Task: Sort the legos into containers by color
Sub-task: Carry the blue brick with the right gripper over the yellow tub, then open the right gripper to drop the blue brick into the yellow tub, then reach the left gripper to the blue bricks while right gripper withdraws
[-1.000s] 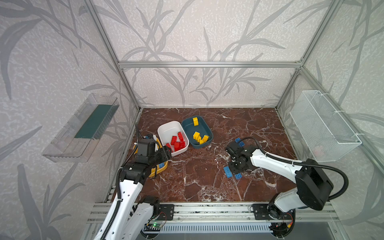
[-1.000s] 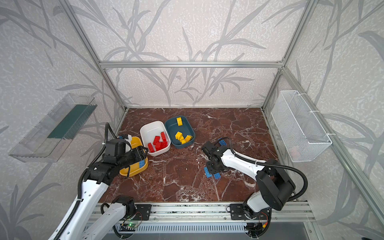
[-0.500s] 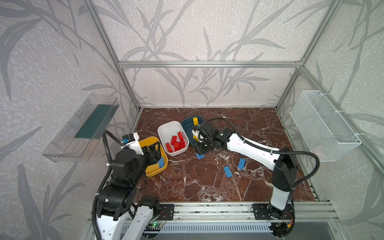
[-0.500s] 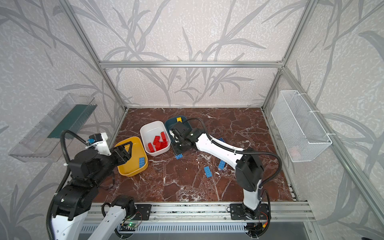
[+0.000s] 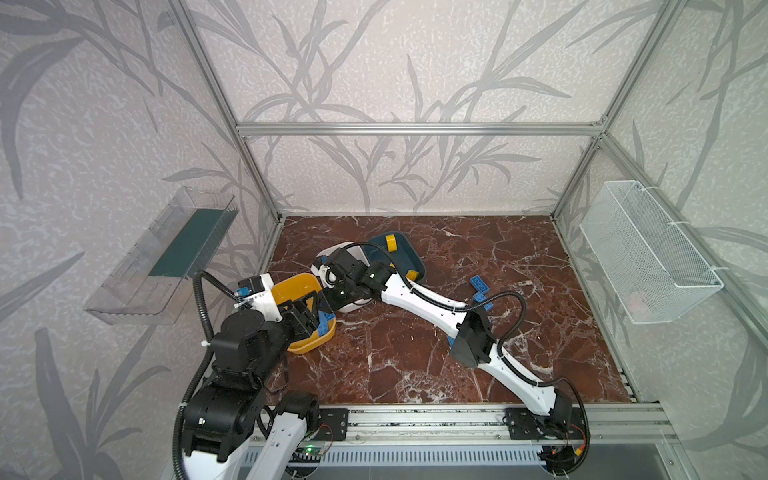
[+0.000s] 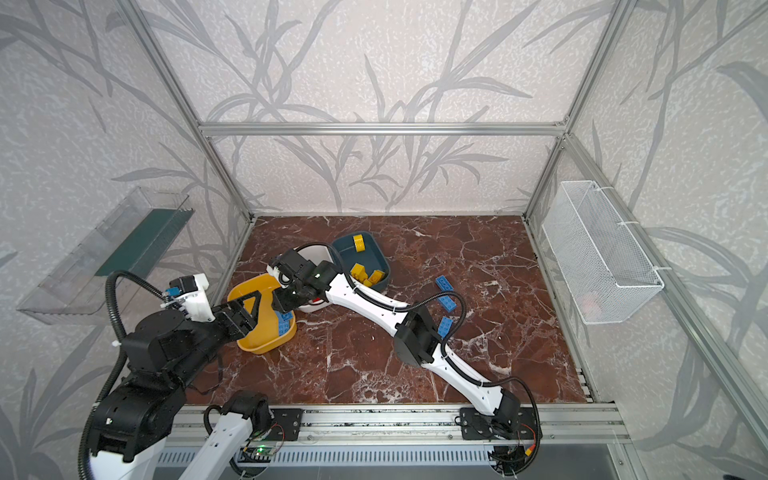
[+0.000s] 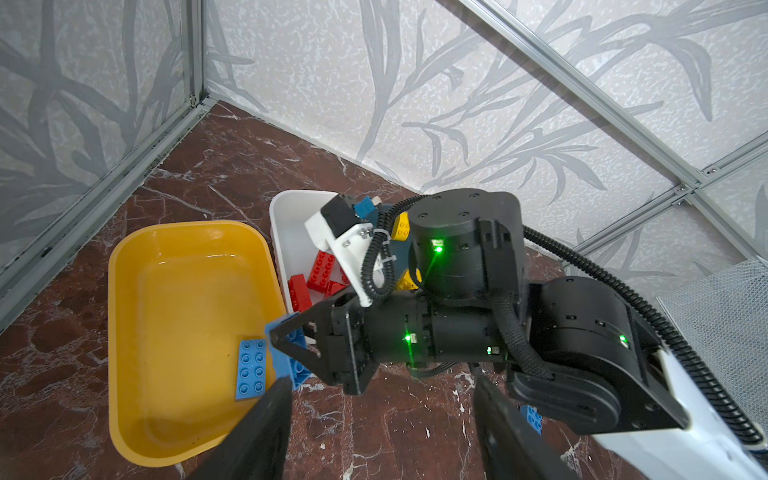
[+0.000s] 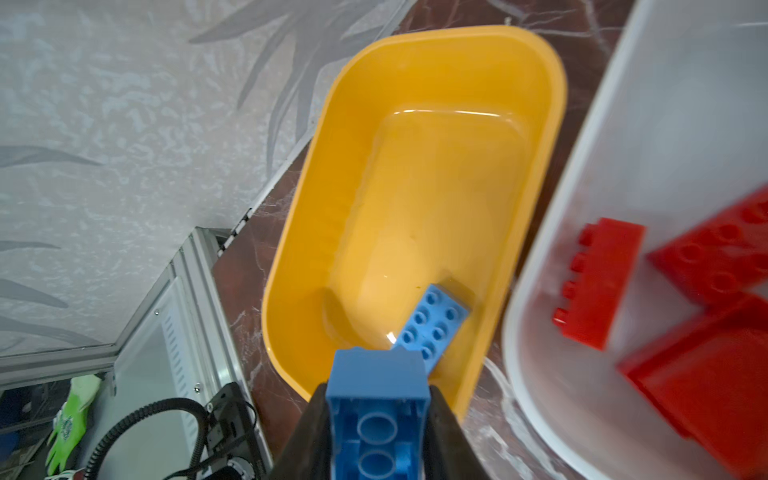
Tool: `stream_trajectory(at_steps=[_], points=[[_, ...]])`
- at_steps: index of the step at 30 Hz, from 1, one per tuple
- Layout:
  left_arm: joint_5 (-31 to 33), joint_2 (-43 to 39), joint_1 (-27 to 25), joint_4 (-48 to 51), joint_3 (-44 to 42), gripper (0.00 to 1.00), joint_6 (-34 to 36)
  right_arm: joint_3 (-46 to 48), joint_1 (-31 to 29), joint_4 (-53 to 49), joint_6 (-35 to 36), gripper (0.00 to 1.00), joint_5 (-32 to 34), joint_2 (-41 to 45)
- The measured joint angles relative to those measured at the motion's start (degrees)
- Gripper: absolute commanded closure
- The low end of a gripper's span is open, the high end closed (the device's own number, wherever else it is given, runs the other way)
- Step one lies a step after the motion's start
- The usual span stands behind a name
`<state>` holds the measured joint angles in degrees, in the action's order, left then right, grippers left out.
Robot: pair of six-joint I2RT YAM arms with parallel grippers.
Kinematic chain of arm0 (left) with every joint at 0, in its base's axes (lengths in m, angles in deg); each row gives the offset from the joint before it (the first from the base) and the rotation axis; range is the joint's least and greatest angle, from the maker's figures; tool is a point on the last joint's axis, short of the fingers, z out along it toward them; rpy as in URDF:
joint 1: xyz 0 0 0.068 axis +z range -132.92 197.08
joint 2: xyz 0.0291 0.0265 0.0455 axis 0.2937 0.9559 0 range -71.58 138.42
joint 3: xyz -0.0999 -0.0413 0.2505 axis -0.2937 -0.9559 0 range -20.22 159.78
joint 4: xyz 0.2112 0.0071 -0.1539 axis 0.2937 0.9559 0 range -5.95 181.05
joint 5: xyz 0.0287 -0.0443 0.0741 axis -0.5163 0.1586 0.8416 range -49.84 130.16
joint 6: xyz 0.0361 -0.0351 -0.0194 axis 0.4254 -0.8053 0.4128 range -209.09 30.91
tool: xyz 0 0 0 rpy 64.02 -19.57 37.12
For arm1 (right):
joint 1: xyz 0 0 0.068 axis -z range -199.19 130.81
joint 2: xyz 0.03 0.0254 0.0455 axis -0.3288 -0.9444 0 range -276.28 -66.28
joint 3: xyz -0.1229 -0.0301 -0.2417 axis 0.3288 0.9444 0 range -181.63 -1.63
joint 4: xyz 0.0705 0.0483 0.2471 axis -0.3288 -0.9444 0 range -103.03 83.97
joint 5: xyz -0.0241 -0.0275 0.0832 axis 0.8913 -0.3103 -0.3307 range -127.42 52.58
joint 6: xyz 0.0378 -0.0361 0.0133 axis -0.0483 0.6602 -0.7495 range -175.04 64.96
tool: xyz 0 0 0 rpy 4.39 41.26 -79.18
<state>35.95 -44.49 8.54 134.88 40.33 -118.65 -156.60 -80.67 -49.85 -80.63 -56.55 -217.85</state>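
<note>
My right gripper clamps a blue brick over the yellow tub's rim; another blue brick lies inside. My left gripper hangs open and empty high above the table. Top views show four blue bricks loose on the table; the right wrist view misses them, showing red bricks in the white tub.

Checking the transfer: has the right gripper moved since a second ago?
Yes: the right gripper, shut on a blue brick, crossed from right of the white tub to its left, now at the yellow tub rim.
</note>
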Motion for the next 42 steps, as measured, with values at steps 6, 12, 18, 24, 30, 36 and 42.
stream_trajectory(at_steps=[6,12,18,24,30,36,42], points=[[-0.4,0.0,-0.2,1.3,0.0,0.31,0.0,1.7,-1.2,1.8,-2.2,0.53,-1.0,-0.5],[-0.6,0.7,-0.2,1.4,0.0,0.31,0.0,2.4,-0.3,2.5,-2.3,0.36,-0.8,-0.3],[-2.0,4.7,-0.6,1.0,-0.1,0.33,-0.8,7.8,1.2,2.2,-1.7,0.36,0.1,4.5],[-1.2,6.2,-5.4,-2.5,-4.9,0.33,-4.5,27.2,6.0,3.0,-0.1,0.36,4.7,23.2],[7.1,14.0,-21.8,-6.8,-9.3,0.32,-9.9,56.2,14.2,11.9,-0.5,0.34,8.9,49.3],[15.9,29.7,-36.3,-13.0,-9.7,0.27,-16.0,78.0,22.3,15.7,-1.7,0.32,13.2,68.0],[19.3,47.0,-44.4,-18.3,-7.5,0.25,-22.6,93.9,30.7,15.3,-3.8,0.25,17.4,81.9]])
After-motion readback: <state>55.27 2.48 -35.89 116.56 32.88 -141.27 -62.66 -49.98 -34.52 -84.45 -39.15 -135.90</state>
